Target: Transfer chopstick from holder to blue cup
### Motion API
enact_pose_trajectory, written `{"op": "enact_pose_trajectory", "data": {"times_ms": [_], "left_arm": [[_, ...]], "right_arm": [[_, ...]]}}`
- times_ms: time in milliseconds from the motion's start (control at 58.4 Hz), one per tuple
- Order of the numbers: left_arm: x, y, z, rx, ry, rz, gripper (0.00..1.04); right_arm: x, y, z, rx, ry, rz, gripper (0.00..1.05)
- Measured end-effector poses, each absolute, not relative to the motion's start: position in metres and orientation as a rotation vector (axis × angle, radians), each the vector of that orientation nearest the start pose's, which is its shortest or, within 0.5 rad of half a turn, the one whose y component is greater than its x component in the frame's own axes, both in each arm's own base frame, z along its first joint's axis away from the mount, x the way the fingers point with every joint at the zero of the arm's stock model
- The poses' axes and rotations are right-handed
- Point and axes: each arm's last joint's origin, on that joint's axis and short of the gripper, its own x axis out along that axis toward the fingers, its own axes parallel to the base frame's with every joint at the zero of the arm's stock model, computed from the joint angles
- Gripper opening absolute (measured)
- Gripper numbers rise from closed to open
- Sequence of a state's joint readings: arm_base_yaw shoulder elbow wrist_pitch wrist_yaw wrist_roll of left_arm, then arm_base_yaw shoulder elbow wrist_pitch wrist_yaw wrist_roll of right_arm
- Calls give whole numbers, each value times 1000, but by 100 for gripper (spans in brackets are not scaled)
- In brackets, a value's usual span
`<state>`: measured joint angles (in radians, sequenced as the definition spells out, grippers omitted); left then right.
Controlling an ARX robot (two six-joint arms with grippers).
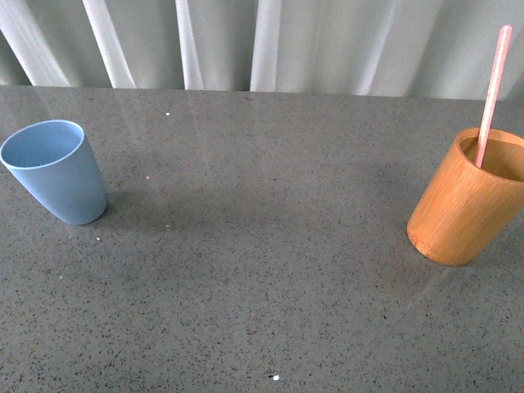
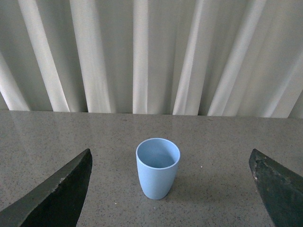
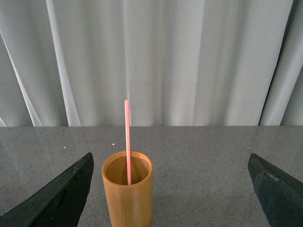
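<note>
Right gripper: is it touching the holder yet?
Apart. In the right wrist view the holder stands between the open fingers of the right gripper, table showing on both sides.

1. The blue cup (image 1: 56, 176) looks like smooth, matt plastic.
2. The holder (image 1: 463, 209) is wood with fine bamboo-like grain and a soft sheen.
3. The chopstick (image 1: 494, 82) looks smooth.
4. The table (image 1: 262, 278) is speckled, stone-like and faintly glossy.
5. The curtain (image 1: 286, 41) is matt cloth.

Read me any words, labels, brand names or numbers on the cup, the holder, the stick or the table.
None to read. The blue cup is plain, the wooden holder shows only grain, the pink chopstick is bare, and the grey table and white curtain carry no print.
</note>
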<state>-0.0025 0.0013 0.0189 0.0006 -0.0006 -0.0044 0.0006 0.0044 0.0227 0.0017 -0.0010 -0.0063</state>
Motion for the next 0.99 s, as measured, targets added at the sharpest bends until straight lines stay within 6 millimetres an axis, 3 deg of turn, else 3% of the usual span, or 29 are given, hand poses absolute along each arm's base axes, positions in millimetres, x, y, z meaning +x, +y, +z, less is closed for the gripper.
{"op": "enact_pose_trajectory", "data": {"times_ms": [993], "left_arm": [[97, 0, 170, -4, -18, -2, 98]], "right_arm": [[97, 0, 171, -6, -20, 2, 95]]}}
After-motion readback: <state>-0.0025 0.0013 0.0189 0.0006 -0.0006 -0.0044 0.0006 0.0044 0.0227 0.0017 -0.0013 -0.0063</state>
